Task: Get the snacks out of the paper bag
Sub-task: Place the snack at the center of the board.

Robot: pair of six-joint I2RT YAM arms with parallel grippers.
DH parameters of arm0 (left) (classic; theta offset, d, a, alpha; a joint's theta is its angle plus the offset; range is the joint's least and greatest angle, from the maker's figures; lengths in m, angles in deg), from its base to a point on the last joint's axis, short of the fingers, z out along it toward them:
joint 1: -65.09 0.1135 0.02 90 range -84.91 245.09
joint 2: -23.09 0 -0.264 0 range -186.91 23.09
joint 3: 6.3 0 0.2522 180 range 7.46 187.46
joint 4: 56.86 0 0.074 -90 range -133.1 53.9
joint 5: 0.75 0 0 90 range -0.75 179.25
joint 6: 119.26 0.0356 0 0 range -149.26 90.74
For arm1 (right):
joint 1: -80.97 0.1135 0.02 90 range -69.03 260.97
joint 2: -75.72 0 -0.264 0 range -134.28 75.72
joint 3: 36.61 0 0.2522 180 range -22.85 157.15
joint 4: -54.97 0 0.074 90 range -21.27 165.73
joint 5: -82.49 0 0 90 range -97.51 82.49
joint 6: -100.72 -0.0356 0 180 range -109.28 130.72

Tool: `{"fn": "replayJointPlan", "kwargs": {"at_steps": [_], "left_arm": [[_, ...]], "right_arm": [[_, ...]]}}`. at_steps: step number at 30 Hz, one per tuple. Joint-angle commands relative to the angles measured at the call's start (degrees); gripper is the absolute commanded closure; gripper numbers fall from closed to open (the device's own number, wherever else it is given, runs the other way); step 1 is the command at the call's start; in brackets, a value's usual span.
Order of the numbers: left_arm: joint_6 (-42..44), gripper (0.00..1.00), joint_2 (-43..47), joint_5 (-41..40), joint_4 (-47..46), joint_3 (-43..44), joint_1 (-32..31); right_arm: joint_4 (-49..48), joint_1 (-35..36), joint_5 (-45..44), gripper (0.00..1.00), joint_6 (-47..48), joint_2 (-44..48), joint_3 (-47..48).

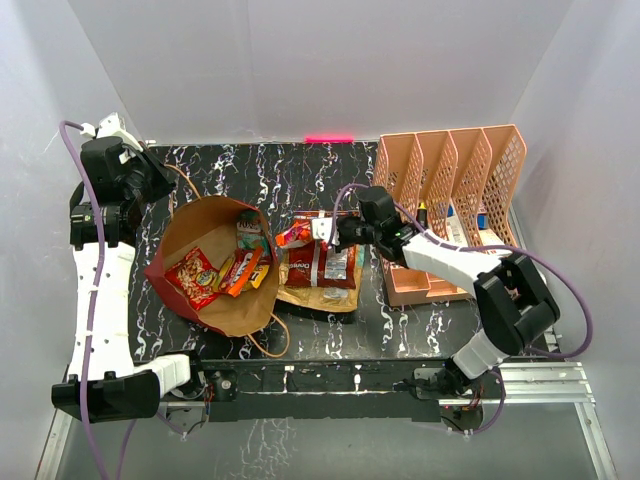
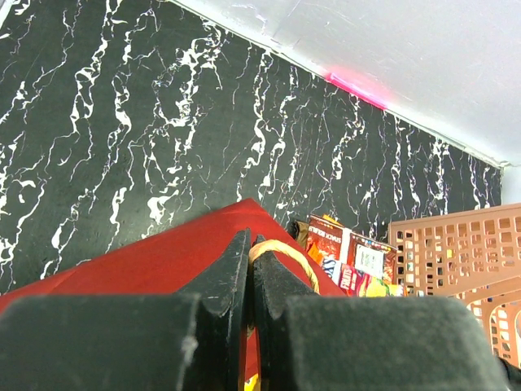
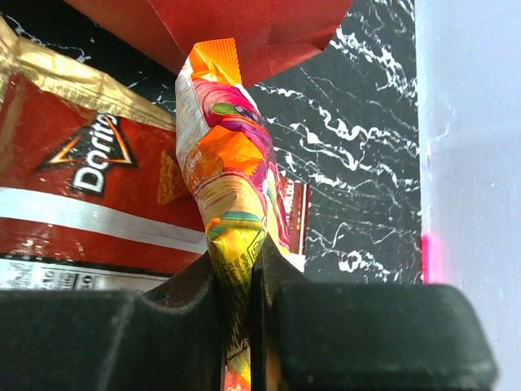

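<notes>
The paper bag (image 1: 205, 310) lies on the table with its mouth wide open, red outside and brown inside. Red, orange and teal snacks (image 1: 197, 276) lie inside it. My left gripper (image 1: 160, 190) is shut on the bag's far-left cord handle. In the left wrist view the cord handle (image 2: 155, 261) sits between that gripper's (image 2: 251, 240) fingers, with the red paper behind. My right gripper (image 1: 325, 228) is shut on an orange and yellow packet (image 3: 232, 163), held just right of the bag's mouth above a red Doritos packet (image 1: 320, 265). A gold-brown packet (image 1: 315, 298) lies under the Doritos.
A pink mesh desk organiser (image 1: 450, 195) with stationery stands at the right back of the table, close behind my right arm. White walls close off the table on three sides. The arm bases and a metal rail run along the near edge.
</notes>
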Motion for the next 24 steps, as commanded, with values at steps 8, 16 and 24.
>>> {"fn": "replayJointPlan", "kwargs": {"at_steps": [8,16,24], "left_arm": [[0.2,1.00,1.9,0.5,-1.2,0.4,0.0],[0.0,1.00,2.2,1.0,-1.2,0.3,0.0],[0.0,1.00,1.9,1.1,-1.8,0.2,0.0]], "right_arm": [[-3.8,-4.6,13.9,0.79,16.2,0.0,-5.5],[-2.1,-4.6,7.5,0.52,12.8,6.2,-12.1],[3.5,-4.4,6.0,0.35,-0.1,21.3,-15.5]]}}
